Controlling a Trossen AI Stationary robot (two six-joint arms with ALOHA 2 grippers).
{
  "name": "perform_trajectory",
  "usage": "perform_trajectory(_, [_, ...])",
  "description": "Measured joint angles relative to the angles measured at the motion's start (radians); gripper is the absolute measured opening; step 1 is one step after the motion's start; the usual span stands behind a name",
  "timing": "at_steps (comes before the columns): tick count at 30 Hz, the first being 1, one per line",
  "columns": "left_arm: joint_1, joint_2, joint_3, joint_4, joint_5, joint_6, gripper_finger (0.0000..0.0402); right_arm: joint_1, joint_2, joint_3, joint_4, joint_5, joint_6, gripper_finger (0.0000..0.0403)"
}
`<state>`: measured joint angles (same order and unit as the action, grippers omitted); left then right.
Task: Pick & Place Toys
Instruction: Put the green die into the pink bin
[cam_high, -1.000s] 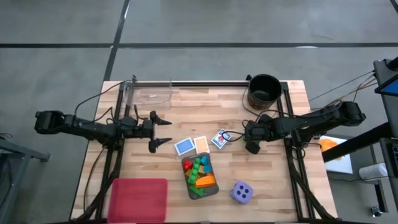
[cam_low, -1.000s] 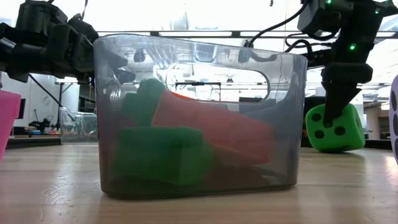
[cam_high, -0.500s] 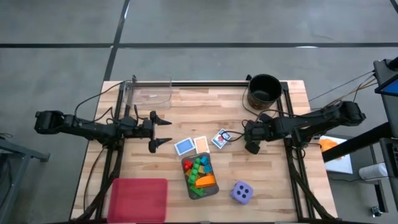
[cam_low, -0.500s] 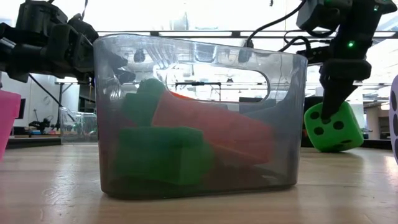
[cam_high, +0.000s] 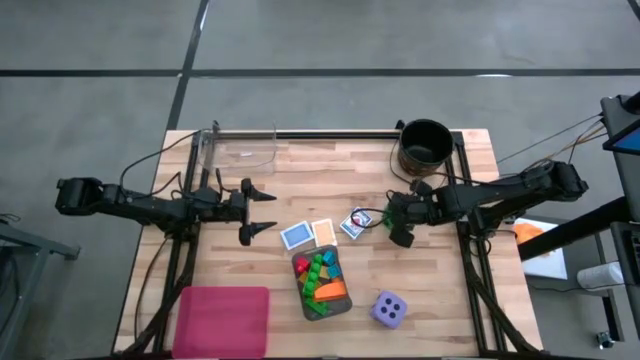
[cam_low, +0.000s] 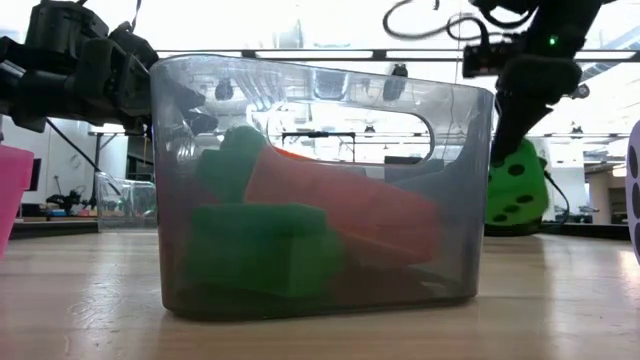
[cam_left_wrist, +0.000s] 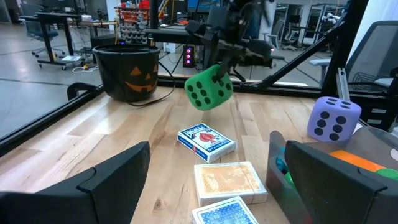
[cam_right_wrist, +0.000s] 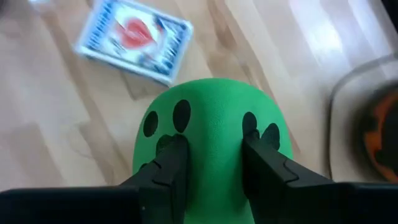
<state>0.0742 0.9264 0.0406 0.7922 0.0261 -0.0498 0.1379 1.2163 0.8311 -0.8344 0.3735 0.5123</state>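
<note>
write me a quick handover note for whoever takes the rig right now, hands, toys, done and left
Right hand: shut on the green die, lifted clear of the table near the black bucket.
Left hand: open, empty, waiting over the table's left half.
Toys: purple die on the table near the front edge; three cards in a row mid-table; small blocks in the grey tray.
Done: green die picked up.
Left: place the green die, then the purple die, cards and blocks, which all look untouched. The pictures don't show where they go.
</note>
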Motion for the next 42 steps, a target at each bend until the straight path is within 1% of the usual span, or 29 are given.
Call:
perform_trajectory(2, [0.0, 0.0, 0.0, 0.0, 0.0, 0.0, 0.0377, 0.0, -0.014, 0.005, 0.045, 0.0, -0.033, 0.0114])
perform_trajectory(8, [0.0, 0.0, 0.0, 0.0, 0.0, 0.0, 0.0377, 0.0, -0.06, 0.005, 0.249, -0.004, -0.18, 0.011])
perform_trajectory(13, [0.0, 0.0, 0.0, 0.0, 0.0, 0.0, 0.0377, -0.002, -0.066, 0.004, 0.462, -0.03, -0.327, 0.011])
perform_trajectory(18, [0.0, -0.003, 0.0, 0.0, 0.0, 0.0, 0.0377, -0.017, -0.017, 0.008, 0.658, -0.089, -0.449, 0.0109])
perform_trajectory(22, [0.0, -0.041, 0.0, -0.001, 0.0, 0.003, 0.0377, -0.046, 0.05, 0.025, 0.802, -0.14, -0.541, 0.0109])
perform_trajectory(27, [0.0, -0.134, 0.0, -0.01, 0.0, 0.014, 0.0377, -0.119, 0.161, 0.08, 0.964, -0.261, -0.633, 0.0109])
perform_trajectory(29, [0.0, -0.179, 0.0, -0.047, -0.001, 0.027, 0.0377, -0.156, 0.211, 0.108, 1.029, -0.319, -0.653, 0.0106])
perform_trajectory(31, [0.0, -0.219, 0.0, -0.08, -0.005, 0.041, 0.0377, -0.194, 0.27, 0.141, 1.085, -0.393, -0.661, 0.0111])
perform_trajectory(34, [0.0, -0.276, 0.0, -0.138, -0.009, 0.047, 0.0377, -0.244, 0.372, 0.199, 1.136, -0.515, -0.654, 0.0121])
perform_trajectory(36, [0.0, -0.313, 0.0, -0.179, -0.009, 0.049, 0.0377, -0.266, 0.446, 0.242, 1.163, -0.592, -0.637, 0.0118])
perform_trajectory(39, [0.0, -0.365, 0.0, -0.233, -0.025, 0.055, 0.0377, -0.273, 0.549, 0.317, 1.172, -0.698, -0.604, 0.0103])
perform_trajectory(42, [0.0, -0.429, 0.0, -0.29, -0.031, 0.075, 0.0377, -0.264, 0.635, 0.382, 1.171, -0.807, -0.573, 0.01])
